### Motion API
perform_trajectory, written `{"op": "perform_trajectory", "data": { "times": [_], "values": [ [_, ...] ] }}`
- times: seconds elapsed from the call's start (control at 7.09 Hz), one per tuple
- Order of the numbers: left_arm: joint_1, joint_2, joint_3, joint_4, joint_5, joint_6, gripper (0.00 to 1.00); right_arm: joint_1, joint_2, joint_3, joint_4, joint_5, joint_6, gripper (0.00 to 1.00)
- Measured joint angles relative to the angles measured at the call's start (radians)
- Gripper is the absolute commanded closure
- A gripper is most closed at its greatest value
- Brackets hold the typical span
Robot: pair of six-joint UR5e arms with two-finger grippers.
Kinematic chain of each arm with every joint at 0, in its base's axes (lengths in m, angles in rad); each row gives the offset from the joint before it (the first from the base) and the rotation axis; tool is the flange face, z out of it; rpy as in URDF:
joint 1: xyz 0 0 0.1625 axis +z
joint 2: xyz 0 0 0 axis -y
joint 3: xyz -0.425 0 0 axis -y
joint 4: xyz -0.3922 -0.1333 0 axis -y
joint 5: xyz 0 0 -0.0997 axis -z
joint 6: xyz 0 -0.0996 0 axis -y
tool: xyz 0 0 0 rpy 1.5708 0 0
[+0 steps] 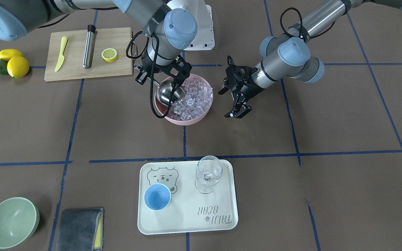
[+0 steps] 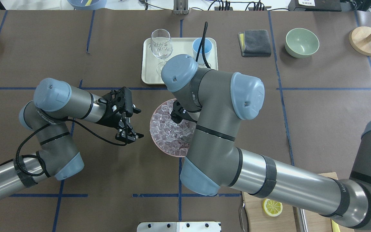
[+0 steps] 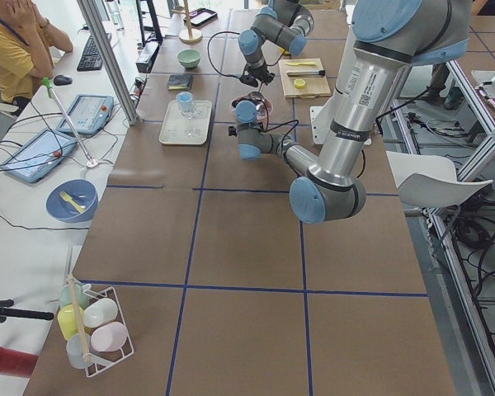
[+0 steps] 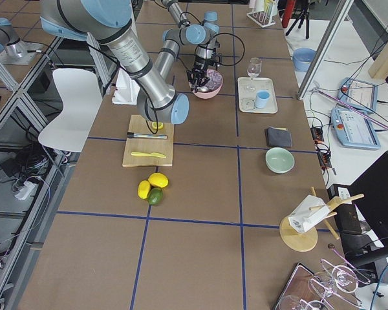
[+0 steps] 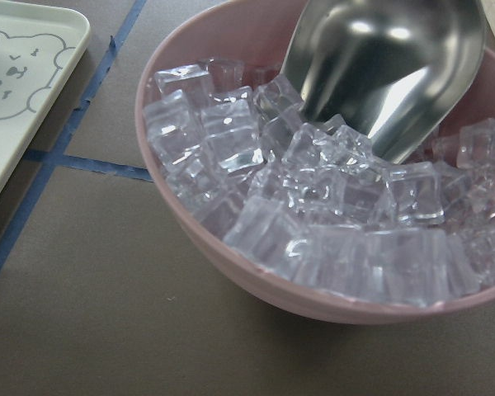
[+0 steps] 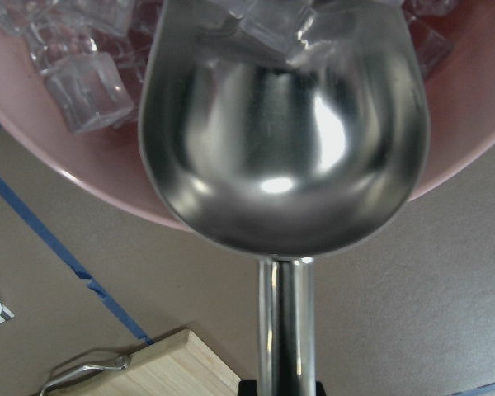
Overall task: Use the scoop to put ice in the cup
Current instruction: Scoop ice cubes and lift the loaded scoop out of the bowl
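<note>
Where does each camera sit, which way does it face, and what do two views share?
Front-facing: across the table, facing the robot; both arms, right arm holding the scoop in the pink bowl.
Overhead: behind the shoulders, looking forward-down; both arms.
Exterior left: table end, left arm near.
Exterior right: opposite end, right arm near.
Left wrist: beside the bowl, on the ice; no fingers.
Right wrist: down the scoop's handle into the bowl.
Both wrist views share the scoop's trough.

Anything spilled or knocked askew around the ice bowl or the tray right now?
Nothing stands out. All the ice is inside the pink bowl, none on the table; the scoop rests in it. The cup and wine glass stand upright on the tray.
</note>
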Motion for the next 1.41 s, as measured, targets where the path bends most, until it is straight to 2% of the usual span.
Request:
{"op": "perform_trajectory", "data": {
  "times": [0.7, 0.99, 1.41],
  "values": [
    [-0.005, -0.001, -0.015, 0.002, -0.001, -0.001, 0.00, 0.004, -0.128, 0.118, 0.136, 0.037, -0.001, 1.00],
    [-0.011, -0.001, -0.017, 0.002, -0.001, 0.000, 0.00, 0.012, -0.140, 0.134, 0.176, 0.068, 0.001, 1.00],
    [-0.018, 0.000, -0.029, 0.005, -0.005, 0.000, 0.00, 0.026, -0.180, 0.148, 0.299, 0.112, 0.010, 1.00]
  ]
}}
